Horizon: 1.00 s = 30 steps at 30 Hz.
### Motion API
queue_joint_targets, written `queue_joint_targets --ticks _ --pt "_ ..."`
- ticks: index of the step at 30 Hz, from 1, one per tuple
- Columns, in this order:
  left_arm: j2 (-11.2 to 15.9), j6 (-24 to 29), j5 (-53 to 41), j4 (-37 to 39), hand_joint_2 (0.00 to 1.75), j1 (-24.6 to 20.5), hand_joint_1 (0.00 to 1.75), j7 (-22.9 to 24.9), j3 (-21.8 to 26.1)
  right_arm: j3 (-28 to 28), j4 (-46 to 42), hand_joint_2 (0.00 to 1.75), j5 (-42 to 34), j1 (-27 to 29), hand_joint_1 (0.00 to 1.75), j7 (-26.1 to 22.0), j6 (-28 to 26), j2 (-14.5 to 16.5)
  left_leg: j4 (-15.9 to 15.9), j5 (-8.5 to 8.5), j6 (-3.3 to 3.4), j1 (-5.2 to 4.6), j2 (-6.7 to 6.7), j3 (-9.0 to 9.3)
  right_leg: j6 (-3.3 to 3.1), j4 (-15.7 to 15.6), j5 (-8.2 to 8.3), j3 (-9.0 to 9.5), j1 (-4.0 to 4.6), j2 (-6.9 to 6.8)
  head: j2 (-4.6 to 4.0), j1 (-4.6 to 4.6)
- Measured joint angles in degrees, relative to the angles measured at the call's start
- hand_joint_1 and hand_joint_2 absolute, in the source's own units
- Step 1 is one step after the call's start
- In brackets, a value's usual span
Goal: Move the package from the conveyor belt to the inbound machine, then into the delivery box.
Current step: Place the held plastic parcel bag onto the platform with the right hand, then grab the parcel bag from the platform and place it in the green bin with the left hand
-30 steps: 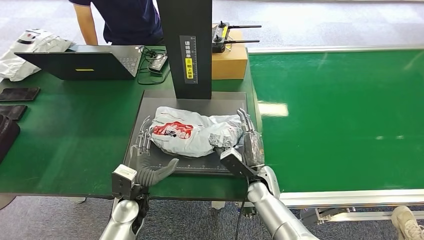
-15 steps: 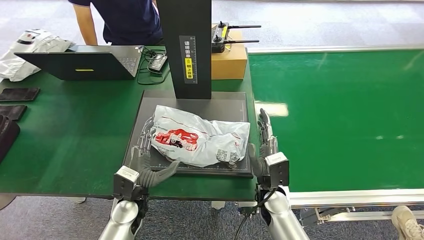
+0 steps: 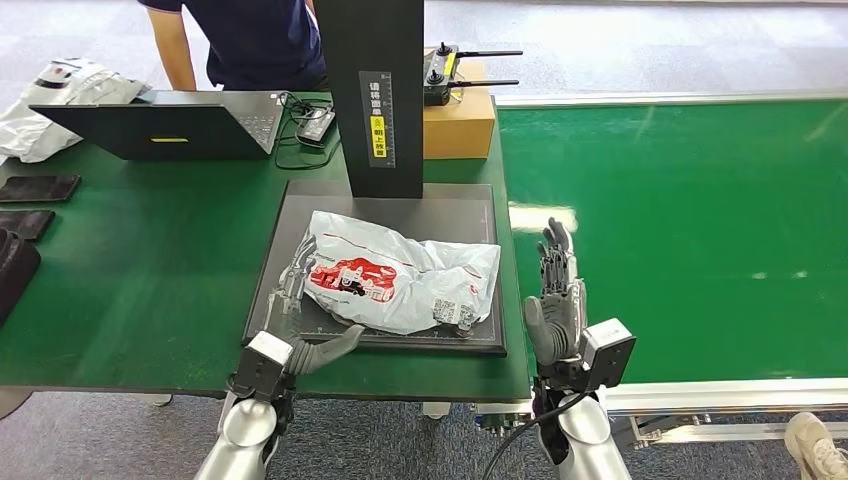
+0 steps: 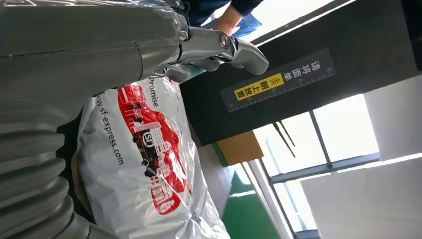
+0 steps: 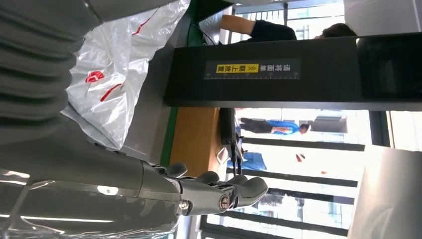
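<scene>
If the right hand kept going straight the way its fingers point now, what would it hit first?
Probably nothing close: the right hand points away from the robot along the conveyor belt edge, beside the package. The cardboard box lies farther on, slightly left.

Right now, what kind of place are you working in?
Most likely a parcel-sorting or logistics station, possibly a test setup. A wide green conveyor belt runs beside a black inbound machine with a flat platform, where a white courier package lies. A laptop sits on the green table, with a person behind.

Parcel-sorting depot: conveyor belt [image 3: 680, 230], inbound machine [image 3: 380, 100].
</scene>
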Motion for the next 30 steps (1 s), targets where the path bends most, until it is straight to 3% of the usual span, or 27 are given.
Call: queue_joint_targets --ticks 12,17,21,30 --pt "1.1 8.0 -13.8 -0.5 1.75 -4.4 0.0 6.0 -0.7 -2.5 -1.5 1.75 1.3 2.4 0.0 0.4 3.8 0.9 0.0 0.01 -0.01 0.01 -0.01 0.01 -0.01 0.0 0.01 0.0 0.02 0.0 0.0 0.0" --pt "1.8 8.4 -17.8 0.0 1.75 -7.6 0.0 8.1 -2.7 -3.0 -1.7 1.75 2.4 3.7 0.0 0.9 5.5 1.1 0.0 0.01 -0.01 0.01 0.01 0.0 -0.01 0.0 0.01 0.0 0.01 0.0 0.0 0.01" --pt "2.3 5.9 -18.3 2.7 1.75 -10.9 0.0 7.8 -4.5 -3.1 -1.0 1.75 3.7 3.9 0.0 1.3 6.3 1.2 0.0 0.01 -0.01 0.01 0.0 0.0 -0.01 0.0 0.01 0.01 0.01 -0.01 0.0 0.0" --pt "2.6 -6.6 -12.2 13.8 1.75 -19.5 0.0 4.4 -9.2 -3.1 1.6 1.75 5.7 4.5 0.0 2.3 3.6 1.2 0.0 0.02 -0.01 0.0 0.0 0.01 -0.02 0.0 0.02 0.0 0.01 0.0 0.0 0.01"
